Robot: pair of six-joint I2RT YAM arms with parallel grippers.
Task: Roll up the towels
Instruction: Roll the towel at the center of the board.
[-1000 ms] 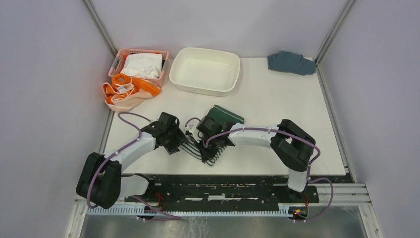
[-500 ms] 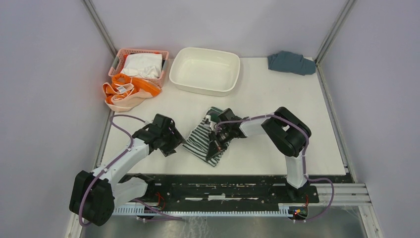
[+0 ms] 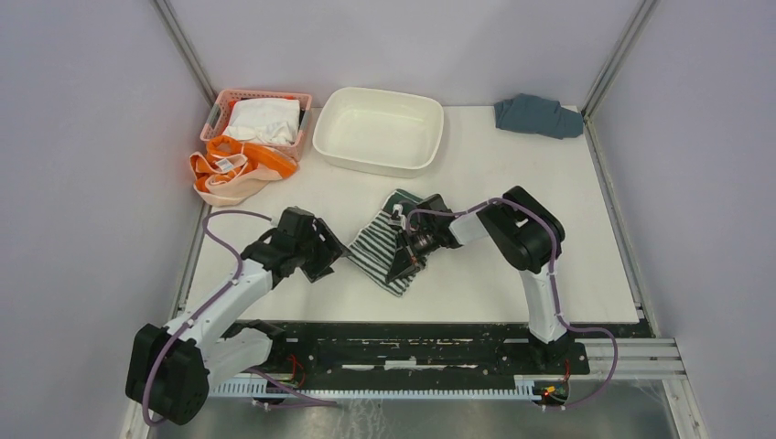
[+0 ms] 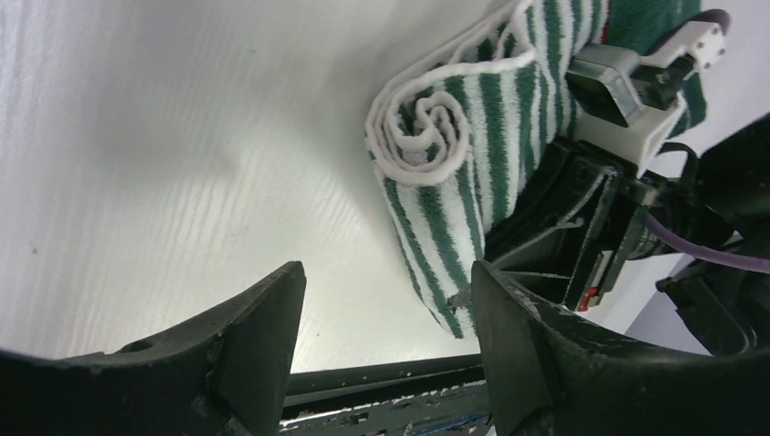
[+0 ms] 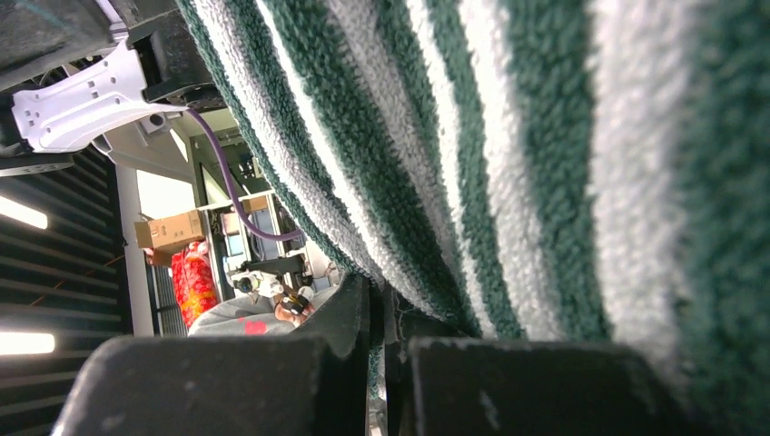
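The right gripper [image 5: 386,329] pinches an edge of the striped towel [image 3: 370,245], which lies partly rolled mid-bench [image 3: 512,192]. The left gripper [image 4: 386,286] stands spread just beside its coiled end. The orange towel [image 3: 233,174] lies crumpled far left, against the basket [image 3: 217,112].

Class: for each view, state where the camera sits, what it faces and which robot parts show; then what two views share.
Top external: above and behind the bases, looking down on the white table; both arms show.
Left wrist: on the left arm, looking past the open left gripper at the dark green-and-white striped towel.
Right wrist: on the right arm, close against that towel, pinched in the shut right gripper.
Shared: all three show the towel.
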